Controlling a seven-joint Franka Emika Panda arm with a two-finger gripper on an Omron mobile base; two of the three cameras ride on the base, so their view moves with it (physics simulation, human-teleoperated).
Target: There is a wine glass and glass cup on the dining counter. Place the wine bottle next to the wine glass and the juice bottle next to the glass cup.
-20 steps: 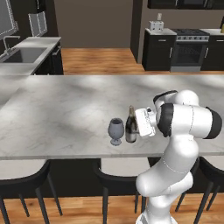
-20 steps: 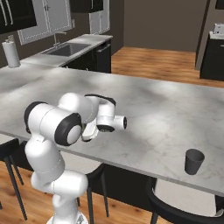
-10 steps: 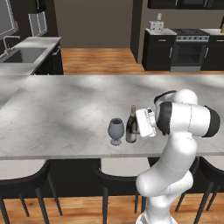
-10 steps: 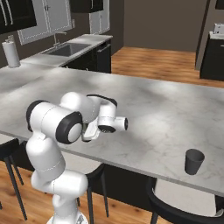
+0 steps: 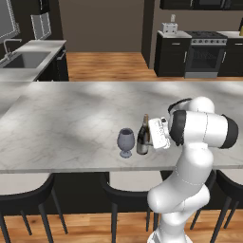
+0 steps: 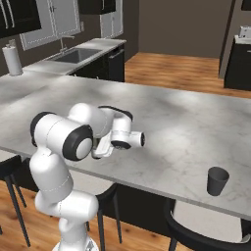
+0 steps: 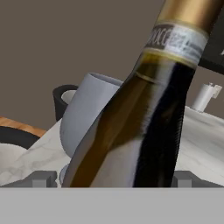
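The slim dark wine bottle leans toward my gripper on the marble dining counter, just right of the stemmed wine glass. My gripper reaches in from the right at bottle height. In the hand view the wine bottle sits between my two fingertips, and a thin gap shows on the left side, so the gripper is open. The wine glass stands close behind the bottle. The dark glass cup stands alone near the counter's front edge, far to the right of the arm. The juice bottle is out of view.
Dark stools line the near side of the counter. A sink counter lies at the back left and a stove at the back right. A paper towel roll stands by the sink.
The hand has drawn back from the bottle by a very small amount. The bottle has tipped toward the gripper, and the wine glass stands where it was.
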